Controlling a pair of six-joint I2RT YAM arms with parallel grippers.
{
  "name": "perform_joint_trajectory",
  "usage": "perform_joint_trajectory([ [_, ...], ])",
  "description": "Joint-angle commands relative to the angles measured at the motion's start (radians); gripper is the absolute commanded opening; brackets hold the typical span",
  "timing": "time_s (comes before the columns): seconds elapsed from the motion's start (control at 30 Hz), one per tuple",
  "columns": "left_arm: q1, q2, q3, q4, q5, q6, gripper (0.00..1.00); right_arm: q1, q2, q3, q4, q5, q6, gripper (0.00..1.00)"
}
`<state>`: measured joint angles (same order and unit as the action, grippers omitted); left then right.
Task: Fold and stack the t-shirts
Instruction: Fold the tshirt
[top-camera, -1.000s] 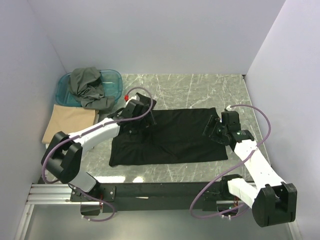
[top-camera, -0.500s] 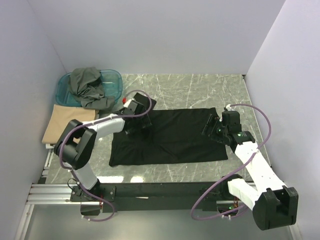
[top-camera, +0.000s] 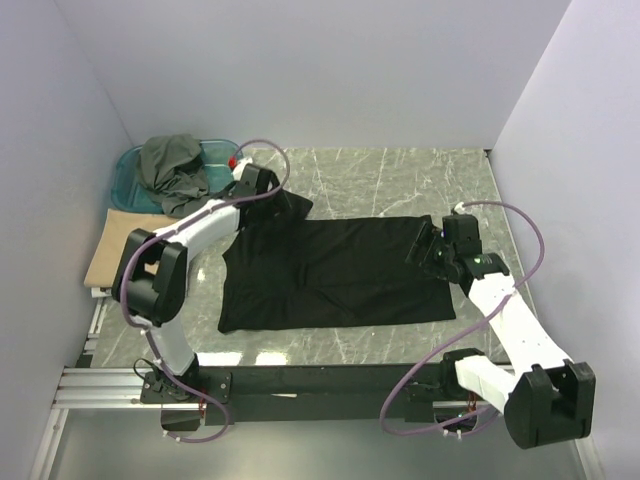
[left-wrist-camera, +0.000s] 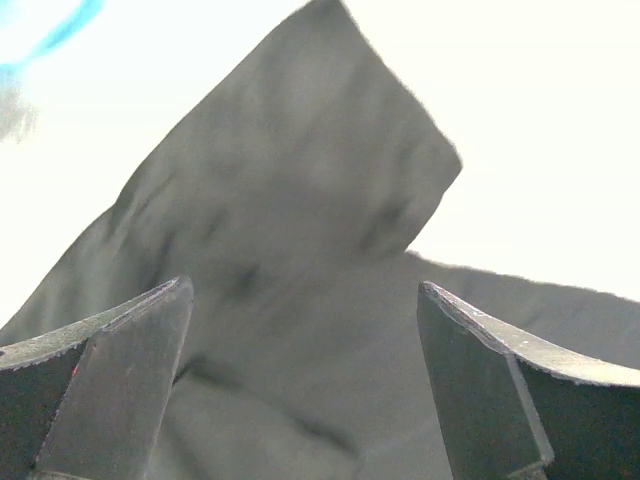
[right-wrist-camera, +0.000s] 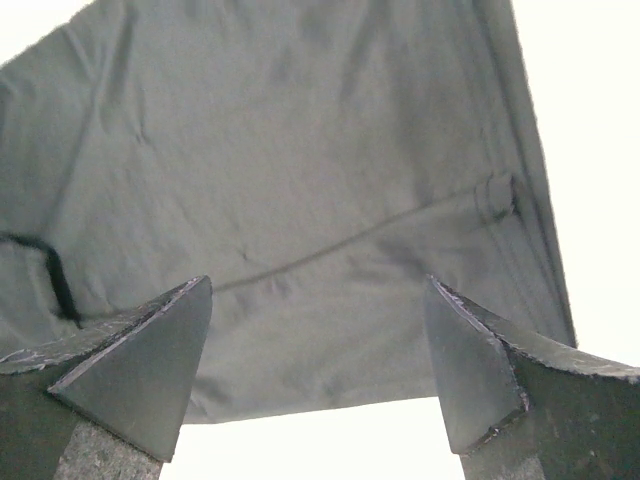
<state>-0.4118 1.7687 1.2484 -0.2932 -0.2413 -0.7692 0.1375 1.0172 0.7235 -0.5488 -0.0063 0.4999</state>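
Observation:
The black t-shirt (top-camera: 335, 270) lies spread flat on the marble table. My left gripper (top-camera: 268, 196) is open and empty above its far-left sleeve (left-wrist-camera: 300, 190), which fills the left wrist view between the jaws (left-wrist-camera: 305, 290). My right gripper (top-camera: 425, 246) is open and empty over the shirt's right edge. The right wrist view shows the cloth (right-wrist-camera: 300, 150) and its hem between the jaws (right-wrist-camera: 318, 284). The tan-beige t-shirt (top-camera: 130, 242) lies folded at the left. The dark grey-olive t-shirt (top-camera: 175, 172) is crumpled in the tub.
A translucent teal tub (top-camera: 225, 160) stands at the back left corner, close behind my left gripper. White walls enclose the table on the left, back and right. Bare marble (top-camera: 400, 180) lies behind the black shirt.
My left arm has swung back and left, from over the shirt's left part to its far-left sleeve near the tub. My right gripper has hardly moved.

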Motion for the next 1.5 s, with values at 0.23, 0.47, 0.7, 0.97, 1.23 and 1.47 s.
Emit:
perform_joint_trajectory([
  [0.23, 0.045, 0.313, 0.561, -0.171, -0.084, 0.116, 0.99, -0.006, 0.096, 0.208, 0.016, 0.138, 0.02, 0.91],
  [0.47, 0.071, 0.587, 0.876, -0.261, -0.179, 0.208, 0.99, -0.016, 0.103, 0.183, 0.023, 0.143, 0.011, 0.92],
  [0.7, 0.09, 0.709, 0.994, -0.233, -0.049, 0.295, 0.99, -0.024, 0.158, 0.18, 0.029, 0.117, 0.005, 0.92],
  [0.97, 0.09, 0.727, 0.942, -0.225, -0.033, 0.311, 0.73, -0.026, 0.158, 0.175, 0.036, 0.12, 0.003, 0.92],
  [1.23, 0.09, 0.745, 0.911, -0.247, -0.033, 0.318, 0.56, -0.029, 0.156, 0.165, 0.043, 0.114, 0.003, 0.92],
  [1.47, 0.076, 0.724, 0.881, -0.242, -0.015, 0.341, 0.38, -0.032, 0.152, 0.165, 0.041, 0.123, 0.003, 0.92],
])
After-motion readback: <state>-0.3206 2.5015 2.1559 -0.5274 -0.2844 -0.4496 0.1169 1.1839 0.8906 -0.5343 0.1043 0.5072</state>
